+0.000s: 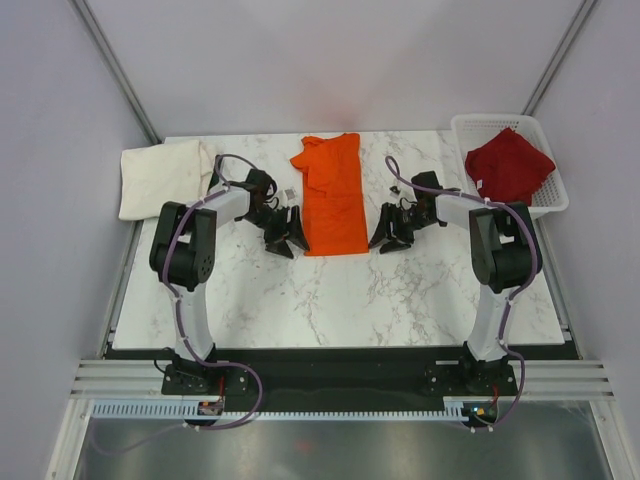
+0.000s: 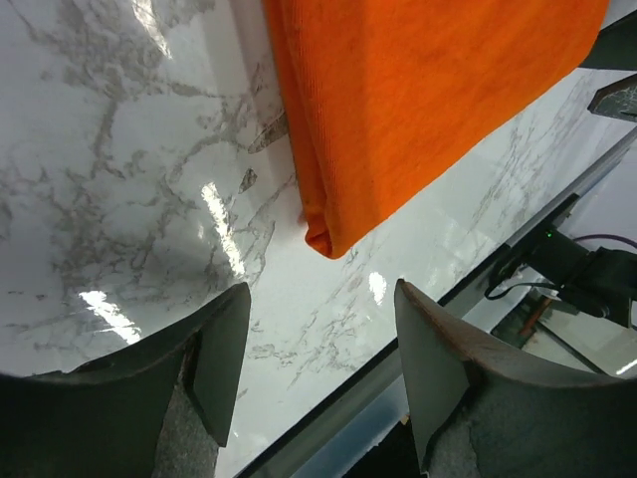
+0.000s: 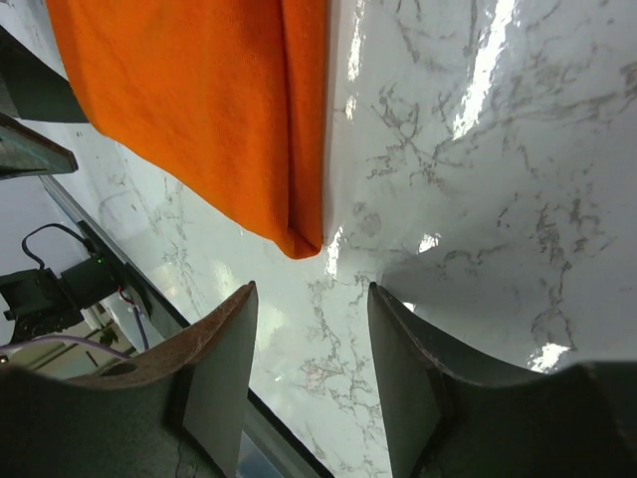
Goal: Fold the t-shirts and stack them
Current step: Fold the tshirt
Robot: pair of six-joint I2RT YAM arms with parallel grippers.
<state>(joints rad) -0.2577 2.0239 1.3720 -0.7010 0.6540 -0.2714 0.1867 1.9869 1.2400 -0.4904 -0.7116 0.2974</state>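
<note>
The bright orange t-shirt lies folded into a long strip in the middle of the marble table, sleeves toward the far edge. My left gripper stands open just off its near left corner, nothing between the fingers. On the other side, my right gripper is open beside the near right corner, also empty. The cream-white t-shirt rests folded at the far left. A dark red t-shirt is bunched in the basket.
The white lattice basket stands at the table's far right corner. Marble surface stretches in front of the orange shirt toward the arm bases. Grey walls close in the table at the back and sides.
</note>
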